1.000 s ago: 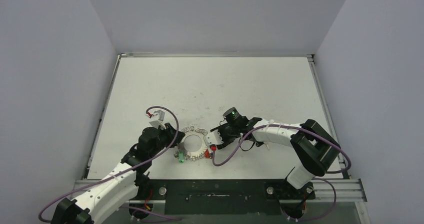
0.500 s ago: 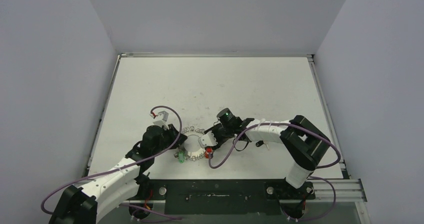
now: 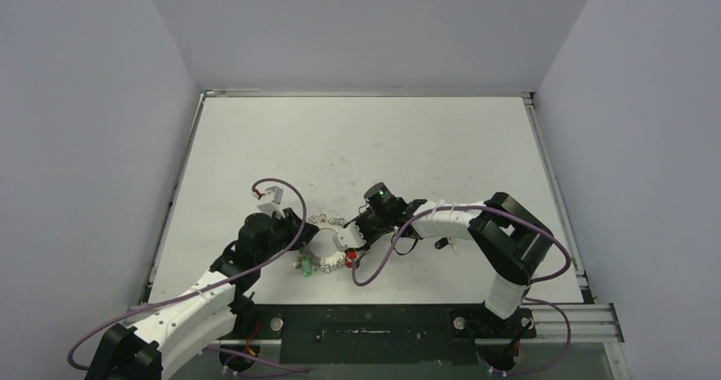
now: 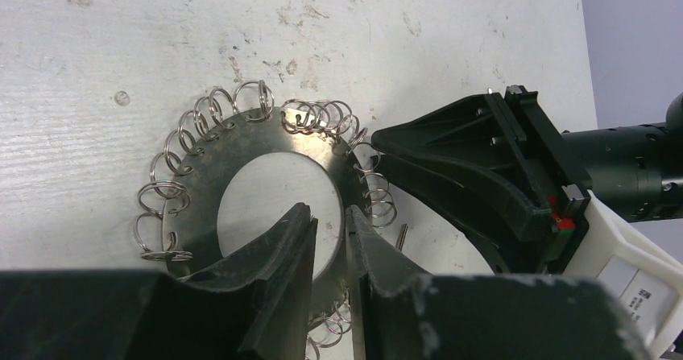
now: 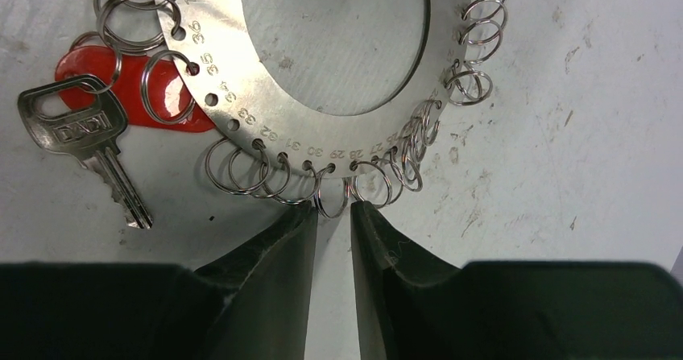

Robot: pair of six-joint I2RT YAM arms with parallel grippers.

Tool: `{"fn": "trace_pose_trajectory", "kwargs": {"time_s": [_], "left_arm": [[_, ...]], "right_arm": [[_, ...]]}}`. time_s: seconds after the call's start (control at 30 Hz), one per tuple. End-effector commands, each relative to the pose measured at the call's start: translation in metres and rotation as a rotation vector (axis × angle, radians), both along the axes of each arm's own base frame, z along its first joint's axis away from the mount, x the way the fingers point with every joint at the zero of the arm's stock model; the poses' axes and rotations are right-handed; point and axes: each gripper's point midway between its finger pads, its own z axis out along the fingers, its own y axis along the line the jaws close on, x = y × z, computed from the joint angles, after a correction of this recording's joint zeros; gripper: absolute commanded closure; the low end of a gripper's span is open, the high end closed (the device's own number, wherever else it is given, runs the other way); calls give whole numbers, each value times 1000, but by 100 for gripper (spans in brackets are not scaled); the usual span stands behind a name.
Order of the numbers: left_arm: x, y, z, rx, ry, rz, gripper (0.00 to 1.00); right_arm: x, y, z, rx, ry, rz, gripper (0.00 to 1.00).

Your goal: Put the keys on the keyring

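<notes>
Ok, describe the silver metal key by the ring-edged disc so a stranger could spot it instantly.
On the white table lies a flat grey metal disc edged with wire rings. At its rim, beside a glossy red tag, lies the silver metal key: the only solid, toothed piece among bare wire loops.

Keyring (image 5: pixel 338 134): top cut off by frame edge in rt wrist view; near part behind left fingers (image 4: pixel 278 271) in left wrist view. Red tag (image 5: pixel 165 94) partly under it. Overhead: small dark bit (image 3: pixel 442 243) by rt arm too small to tell (just a black speck).
</notes>
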Motion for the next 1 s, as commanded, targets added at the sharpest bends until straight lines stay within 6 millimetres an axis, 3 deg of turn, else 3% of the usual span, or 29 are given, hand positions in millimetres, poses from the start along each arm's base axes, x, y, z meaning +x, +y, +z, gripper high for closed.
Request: {"fn": "trace_pose_trajectory", "kwargs": {"time_s": [0.0, 0.43, 0.6, 0.67, 0.97], "left_arm": [[7, -5, 22, -51, -65, -2, 80], [6, -3, 26, -50, -74, 2, 80], [6, -3, 26, -48, -75, -1, 80], [6, -3, 26, -42, -80, -7, 80], [7, -4, 39, 0, -167, -54, 79]], "right_arm": [[6, 13, 9, 32, -31, 25, 76], [4, 23, 14, 41, 2, 53, 86], [6, 28, 16, 51, 30, 36, 100], [8, 29, 18, 50, 44, 19, 100], [11, 31, 50, 123, 164, -143, 100]]}}
